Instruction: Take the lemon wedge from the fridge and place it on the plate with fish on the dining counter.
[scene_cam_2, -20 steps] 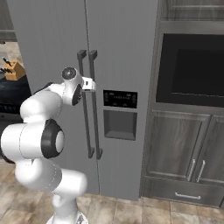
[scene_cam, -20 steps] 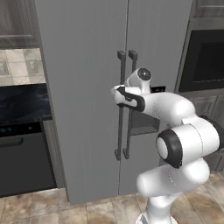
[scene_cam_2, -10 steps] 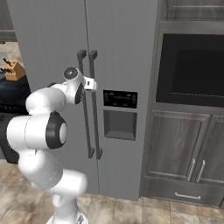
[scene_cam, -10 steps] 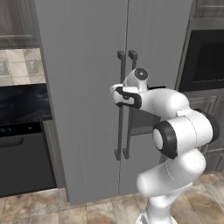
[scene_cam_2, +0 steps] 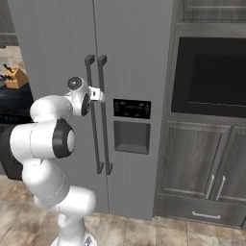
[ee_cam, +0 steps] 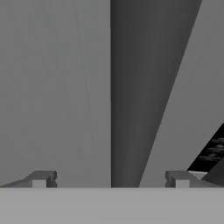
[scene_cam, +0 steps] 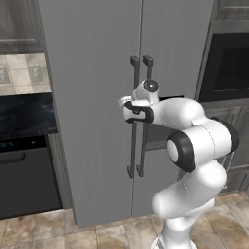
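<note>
Grey doors shut tight on the fridge (scene_cam: 97,97), and that is where the lemon wedge has to be, somewhere inside on a shelf I cannot see; the plate and the dining counter are off camera too. Over on the left base view the dishwasher (scene_cam: 24,180) sits dark under the wall counter, then come the two long bar handles side by side, and the gripper (scene_cam: 133,111) is right up against the left handle (scene_cam: 133,146). On the right base view the same hand (scene_cam_2: 98,94) reaches in at the same pair of bars, with the dispenser panel (scene_cam_2: 131,109) just beyond and the oven (scene_cam_2: 211,77) further right. From the hand view the fingers (ee_cam: 41,178) stand wide apart, and a dark bar runs straight up between them, so the handle looks framed but not yet clamped. Here is the danger as I read it: the two bars sit so close that one finger could wedge between them or catch the wrong one, and the wrong door swings. Close off-centre and the grip may slide down the smooth bar when the pull starts. Pull straight instead of along the door's arc and the fingers could slip free.
</note>
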